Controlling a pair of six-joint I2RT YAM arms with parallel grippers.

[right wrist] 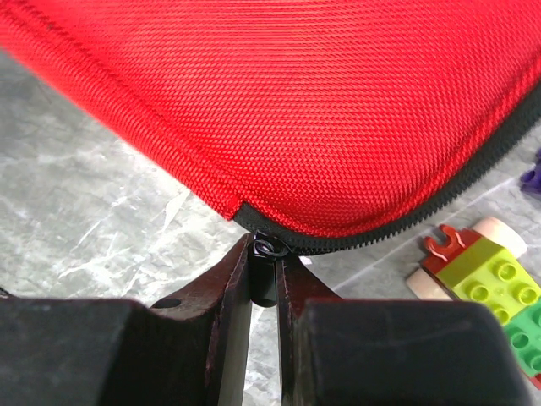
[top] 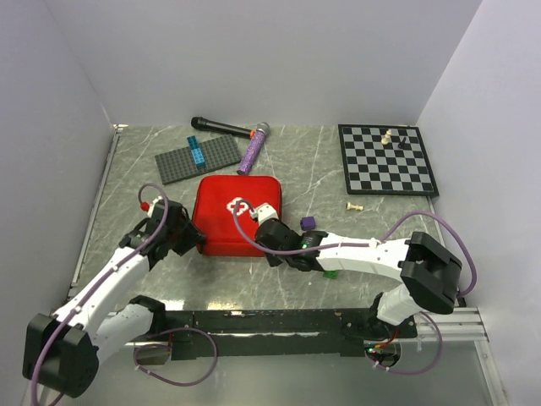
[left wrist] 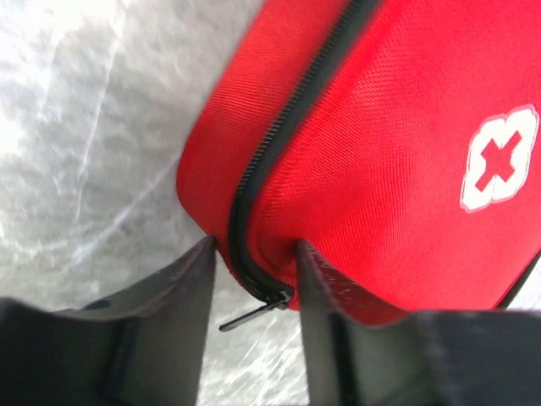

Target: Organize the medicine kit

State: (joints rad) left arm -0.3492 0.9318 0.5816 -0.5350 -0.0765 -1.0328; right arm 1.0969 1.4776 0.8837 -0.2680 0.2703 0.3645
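Low down, left end effector (left wrist: 255,244) spread astride medicine kit (left wrist: 380,127) corner, right end effector (right wrist: 264,259) pinching its zipper pull (right wrist: 266,248)

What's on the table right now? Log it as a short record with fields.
medicine kit: red, closed, lying flat mid-table
left gripper: jaws either side of the kit's near-left corner; grip unclear
right gripper: shut on a zip pull at the kit's edge
other items: chessboard, grey baseplate, microphone, toy bricks
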